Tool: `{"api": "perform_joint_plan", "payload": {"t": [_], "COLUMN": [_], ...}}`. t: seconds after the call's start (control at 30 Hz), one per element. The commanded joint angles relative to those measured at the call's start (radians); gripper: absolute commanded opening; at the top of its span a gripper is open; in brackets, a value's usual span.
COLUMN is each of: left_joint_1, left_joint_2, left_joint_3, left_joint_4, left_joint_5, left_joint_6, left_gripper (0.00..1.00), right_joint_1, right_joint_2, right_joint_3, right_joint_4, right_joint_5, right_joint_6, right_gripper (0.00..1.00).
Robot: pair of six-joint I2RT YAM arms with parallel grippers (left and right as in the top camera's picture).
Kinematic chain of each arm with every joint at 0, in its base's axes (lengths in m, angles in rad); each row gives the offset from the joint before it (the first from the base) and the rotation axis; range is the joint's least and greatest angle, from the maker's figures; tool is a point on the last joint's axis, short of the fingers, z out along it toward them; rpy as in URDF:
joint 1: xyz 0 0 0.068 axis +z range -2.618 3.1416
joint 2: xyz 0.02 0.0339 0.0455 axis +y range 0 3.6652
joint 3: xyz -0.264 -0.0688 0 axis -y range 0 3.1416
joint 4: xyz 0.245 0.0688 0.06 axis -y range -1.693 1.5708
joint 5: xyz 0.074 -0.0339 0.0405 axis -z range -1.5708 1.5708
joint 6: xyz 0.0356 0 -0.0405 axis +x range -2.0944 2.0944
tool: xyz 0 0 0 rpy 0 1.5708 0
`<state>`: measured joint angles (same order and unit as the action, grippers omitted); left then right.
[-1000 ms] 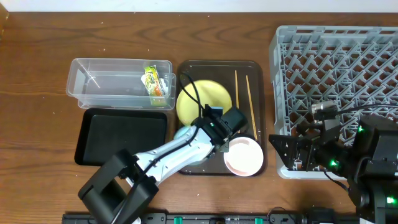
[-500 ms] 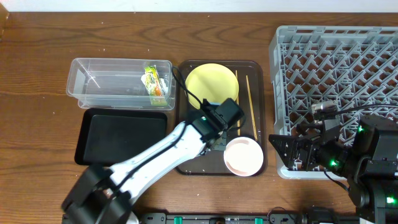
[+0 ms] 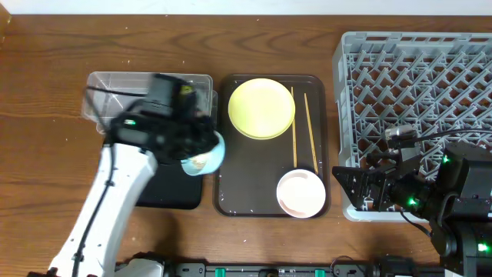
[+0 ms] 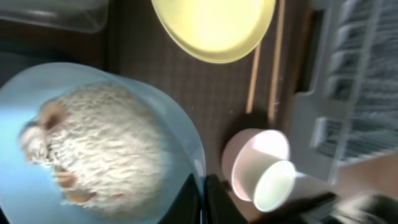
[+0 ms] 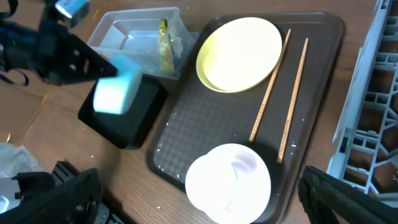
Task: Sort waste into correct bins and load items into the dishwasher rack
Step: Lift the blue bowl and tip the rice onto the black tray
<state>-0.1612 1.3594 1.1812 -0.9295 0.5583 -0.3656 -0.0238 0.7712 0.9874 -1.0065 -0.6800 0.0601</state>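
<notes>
Holding the blue bowl (image 4: 181,146), left hand (image 4: 203,198) plainly shows.

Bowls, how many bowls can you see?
2. The light blue bowl, holding rice-like food, is gripped by the left gripper over the black tray. The pinkish-white bowl sits on the brown tray. None seem hidden.

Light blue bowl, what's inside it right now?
A mound of white rice-like scraps with a few brownish bits fills most of the light blue bowl. The bowl's bottom under the mound is covered, so anything beneath cannot be seen.
</notes>
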Motion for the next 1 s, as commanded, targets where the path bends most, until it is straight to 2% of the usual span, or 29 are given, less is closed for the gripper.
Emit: {"api": "perform_joint_plan", "payload": {"t": [0.0,0.13,0.27,0.3,0.6,0.7,0.87,0.97], "left_joint_1": [0.197,0.439,0.581,0.599,0.682,0.689,0.689,0.689], "left_joint_2": [-0.002,0.026,0.070,0.079,0.106,0.106,0.109,0.111], "left_joint_3": [-0.061,-0.143,-0.215,-0.228,-0.276,-0.276,-0.277,-0.287], "left_joint_4": [-0.016,-0.017,-0.015,-0.016,-0.027,-0.023,0.014,-0.034], "left_joint_5": [0.401,0.756,0.994,1.015,1.015,1.015,0.788,0.866], "left_joint_6": [0.217,0.401,0.467,0.463,0.459,0.513,0.548,0.579], "left_gripper": [0.06,0.06,0.06,0.06,0.06,0.06,0.06,0.06], "right_joint_1": [-0.008,-0.008,-0.008,-0.008,-0.008,-0.008,-0.008,-0.008], "right_joint_2": [-0.002,-0.002,-0.002,-0.002,-0.002,-0.002,-0.002,-0.002], "right_joint_3": [0.017,0.017,0.017,0.017,0.017,0.017,0.017,0.017], "right_joint_4": [0.000,0.000,0.000,0.000,0.000,0.000,0.000,-0.003], "right_joint_5": [-0.002,-0.002,-0.002,-0.002,-0.002,-0.002,-0.002,-0.002], "right_joint_6": [-0.008,-0.008,-0.005,-0.005,-0.005,-0.005,-0.005,-0.005], "right_gripper": [0.99,0.99,0.99,0.99,0.99,0.99,0.99,0.99]}}
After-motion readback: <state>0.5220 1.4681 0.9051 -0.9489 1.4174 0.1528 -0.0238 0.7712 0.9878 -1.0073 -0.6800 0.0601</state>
